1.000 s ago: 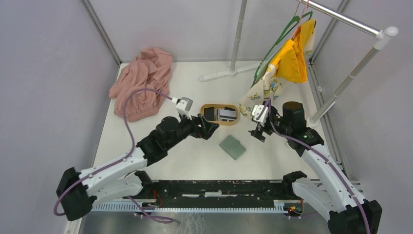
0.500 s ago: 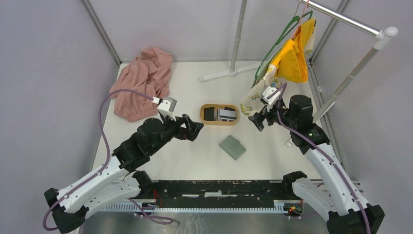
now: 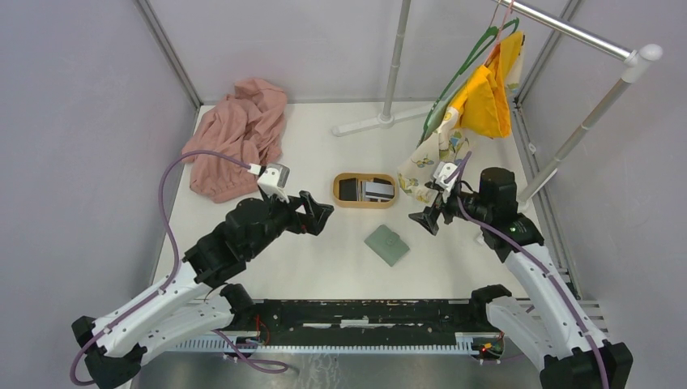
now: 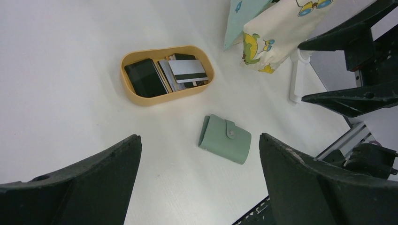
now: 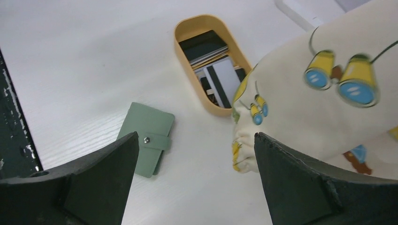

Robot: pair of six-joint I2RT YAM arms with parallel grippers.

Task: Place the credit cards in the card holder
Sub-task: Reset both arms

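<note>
Grippers: L gripper [image 3: 322, 217] and R gripper [image 3: 423, 222] both spread wide, empty, hovering over desk [image 3: 324, 267], touching nothing. Btwn them, toward the back, sits tray [image 3: 335, 188] w/ cards [image 3: 377, 190] stacked inside. Just in front lies holder [image 3: 386, 245], flat, closed, tab snapped.

Step, prob.: approach, no card loaded yet. Next move likely needs holder opened first, one gripper pinning it, then a thin card pinched off the stack.

Card count unclear since they overlap. Holder slots hidden. Hanging cloth [image 5: 319, 103] covers tray's end in R wrist view.
</note>
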